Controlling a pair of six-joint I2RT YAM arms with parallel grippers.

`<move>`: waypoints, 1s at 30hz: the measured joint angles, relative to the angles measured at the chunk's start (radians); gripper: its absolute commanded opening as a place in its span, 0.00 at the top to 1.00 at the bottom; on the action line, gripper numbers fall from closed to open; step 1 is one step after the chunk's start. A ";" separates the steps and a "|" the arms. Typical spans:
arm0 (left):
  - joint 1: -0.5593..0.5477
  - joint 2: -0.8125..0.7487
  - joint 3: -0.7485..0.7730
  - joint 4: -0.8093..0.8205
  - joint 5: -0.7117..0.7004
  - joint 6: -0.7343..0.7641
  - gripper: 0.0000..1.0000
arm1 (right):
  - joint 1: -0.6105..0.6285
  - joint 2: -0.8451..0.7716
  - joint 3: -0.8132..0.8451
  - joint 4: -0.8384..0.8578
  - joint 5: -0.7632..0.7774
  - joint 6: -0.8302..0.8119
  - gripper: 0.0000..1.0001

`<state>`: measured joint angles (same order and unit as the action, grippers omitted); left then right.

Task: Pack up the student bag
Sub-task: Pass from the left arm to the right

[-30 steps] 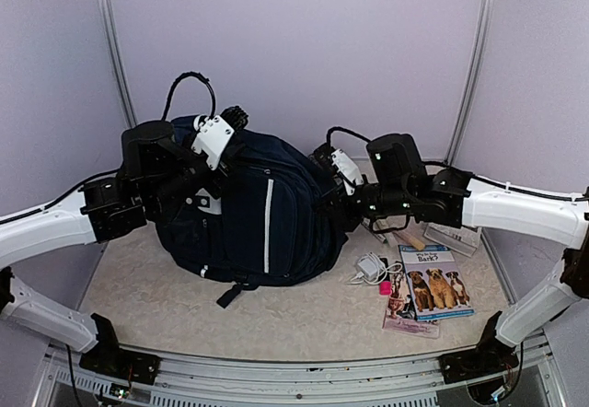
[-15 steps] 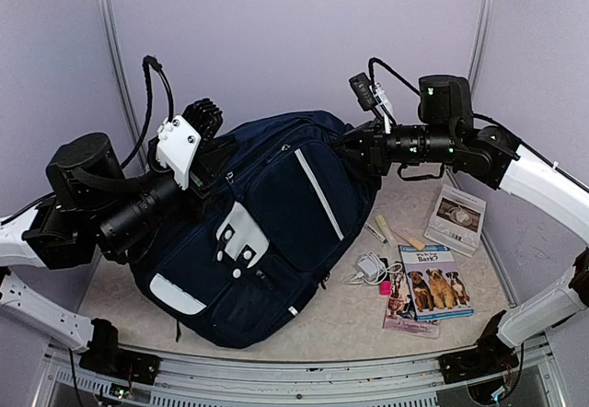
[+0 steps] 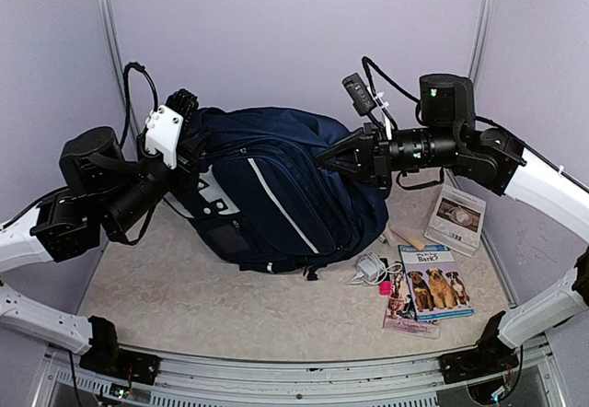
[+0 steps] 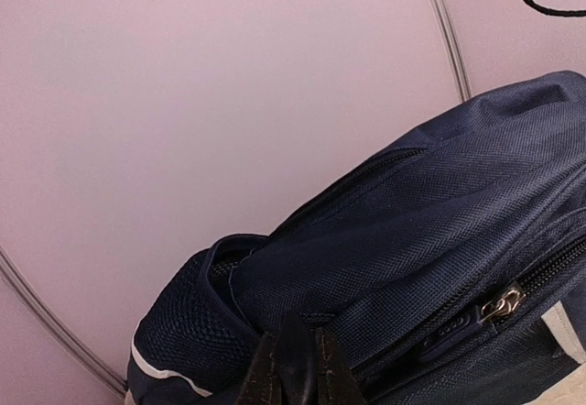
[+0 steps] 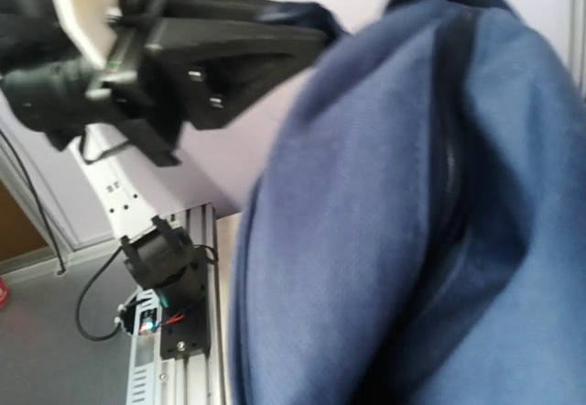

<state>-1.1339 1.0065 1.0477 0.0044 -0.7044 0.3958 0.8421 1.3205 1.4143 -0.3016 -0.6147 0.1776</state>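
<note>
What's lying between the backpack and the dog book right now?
In the top view, a white charger with coiled cable lies between the student bag and the dog book; a small pink item sits beside it.

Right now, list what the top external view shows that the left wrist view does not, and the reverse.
Only the top external view: most of both arms, the right gripper shut on the navy-blue fabric backpack, a paperback book with dogs on its cover, a white charger with cable, most of the beige table. Only the left wrist view: close up, the backpack's small metal zipper pull and dark mesh side pocket. Both: the backpack, the left gripper pinching its fabric, the pale lilac wall.
</note>
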 measured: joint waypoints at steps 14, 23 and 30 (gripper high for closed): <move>0.038 -0.039 -0.044 -0.013 0.149 -0.044 1.00 | -0.007 0.012 0.010 -0.003 0.075 -0.083 1.00; -0.085 -0.085 -0.095 -0.030 0.289 0.012 0.01 | -0.081 -0.005 -0.075 0.045 -0.030 -0.230 1.00; 0.000 -0.219 -0.098 -0.066 0.461 -0.004 0.01 | -0.108 -0.007 -0.084 0.029 -0.143 -0.338 1.00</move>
<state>-1.1336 0.7876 0.9497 -0.0616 -0.2436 0.3916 0.7345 1.3132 1.3304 -0.2722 -0.7574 -0.1600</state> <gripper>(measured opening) 0.988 0.022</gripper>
